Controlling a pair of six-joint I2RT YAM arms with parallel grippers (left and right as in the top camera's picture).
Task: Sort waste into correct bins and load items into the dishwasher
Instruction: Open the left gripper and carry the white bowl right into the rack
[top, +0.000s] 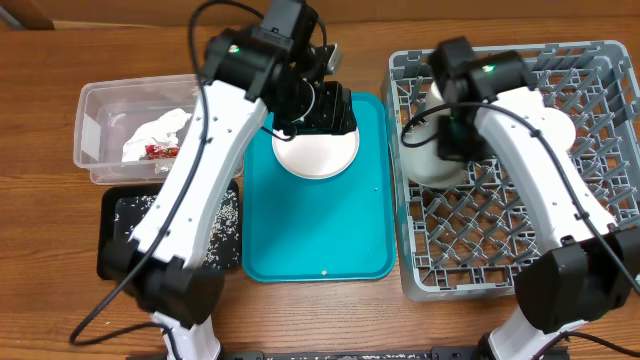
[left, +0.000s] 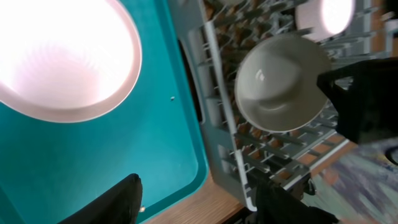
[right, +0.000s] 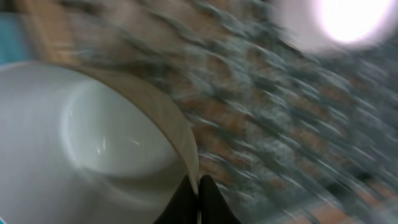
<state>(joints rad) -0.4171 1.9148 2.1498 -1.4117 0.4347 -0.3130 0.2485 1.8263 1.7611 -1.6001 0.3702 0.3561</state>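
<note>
A: Wooden tabletop (top: 60, 300), teal tray (top: 330, 240) in the middle, grey dish rack (top: 600, 90) on the right. What has each arm got?

B: Right claw (right: 198, 186) is pinched closed on the rim of a white bowl (right: 106, 137), fingertips meeting over the edge. Left claw (left: 198, 193) is parted about midway with nothing between its fingers.

A: Where is the bowl?

B: Over the left part of the rack, near the wall that faces the tray, hollow side showing to both wrist cameras. The right wrist view is smeared, so I cannot tell whether it touches the pegs.

A: And the plate (top: 318, 152)?

B: Flat on the far half of the teal tray, directly under the left wrist. From that claw it lies ahead and to one side of the fingers, not between them. It is round, so no long axis; only the rim offers a hold.

A: Nearer arm?

B: Left, plainly. The right is busy in the rack.

A: Waste?

B: The napkin (top: 155, 130) and red wrapper (top: 160, 152) lie in the clear tub (top: 95, 110), and pale crumbs (top: 220, 225) lie in the black tray (top: 115, 260). I judge sorting done and loading under way.

A: Next?

B: Probably the bowl goes down among the pegs. The plate then has to travel rightward across the tray edge.
</note>
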